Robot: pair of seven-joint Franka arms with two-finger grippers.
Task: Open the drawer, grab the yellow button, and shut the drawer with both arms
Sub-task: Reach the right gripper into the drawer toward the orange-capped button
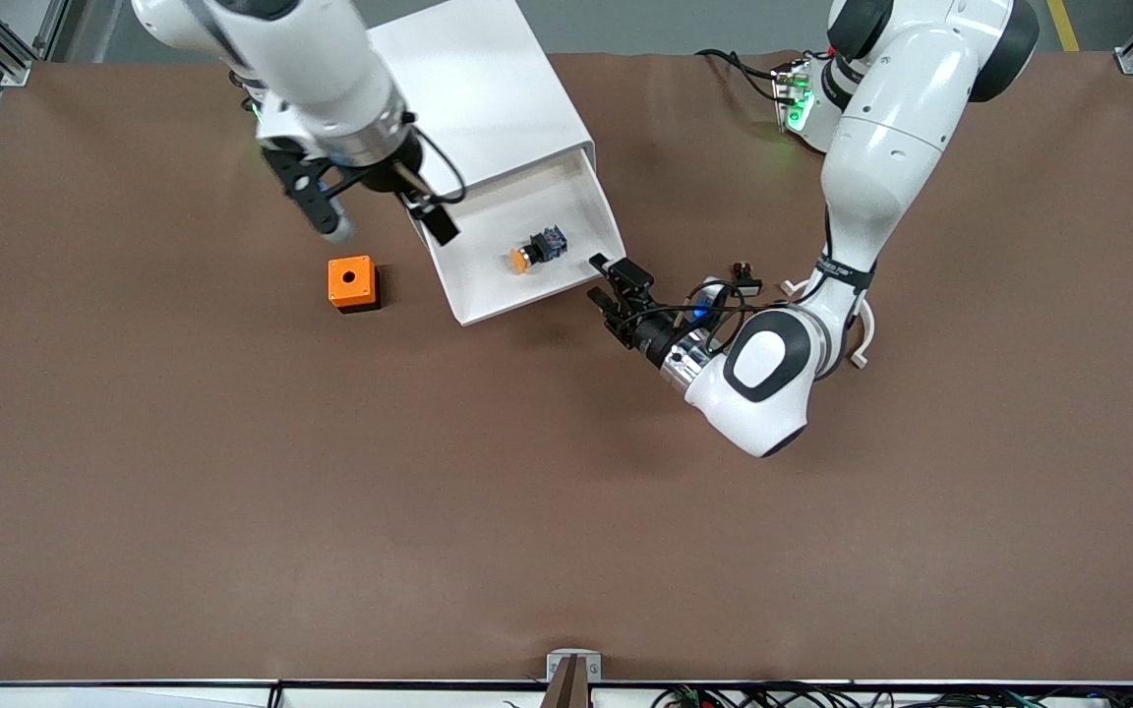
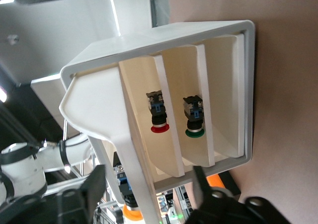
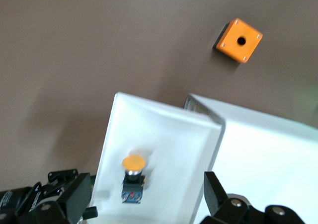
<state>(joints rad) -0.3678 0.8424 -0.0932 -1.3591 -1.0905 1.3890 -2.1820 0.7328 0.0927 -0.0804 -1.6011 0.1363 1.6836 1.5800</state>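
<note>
Drawer of white plastic cabinet (image 1: 527,251) stands open; orange-capped black push-button (image 1: 537,248) lies inside. Left gripper (image 1: 614,292) just beside drawer front, fingers spread, empty. Right gripper (image 1: 385,221) wide over drawer's edge. Next: right descends, pinches button.

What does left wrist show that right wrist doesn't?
Only left wrist: two lower drawer compartments, holding a red-capped button and a green-capped button. Only right wrist: the inside of the open drawer from above. Both: the orange cube on the table, and the button, orange-capped, lying in the open drawer.
</note>
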